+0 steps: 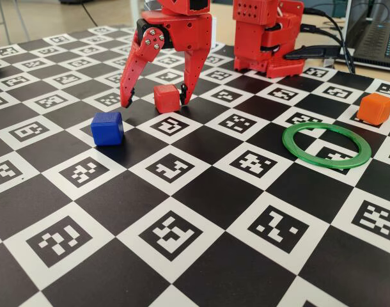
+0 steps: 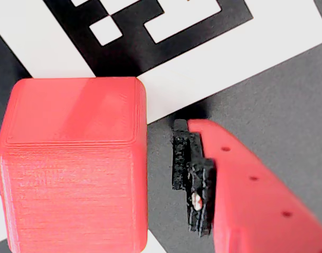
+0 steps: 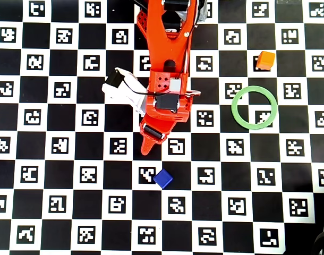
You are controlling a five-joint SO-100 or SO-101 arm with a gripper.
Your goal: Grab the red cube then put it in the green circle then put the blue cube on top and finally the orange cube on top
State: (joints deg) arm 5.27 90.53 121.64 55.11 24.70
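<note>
Red cube [image 1: 167, 98] sits on the checkered mat in the upper centre of the fixed view, between my gripper's [image 1: 154, 100] spread fingers and off-centre toward the right one. In the wrist view the cube [image 2: 74, 163] fills the left half; the black pad of one finger [image 2: 192, 179] stands just right of it, a thin gap showing. I judge closing should catch it. Green circle [image 1: 327, 145] lies empty at right.

bright, even light | soft short shadows | wrist view slightly soft close-up | no glare
</note>
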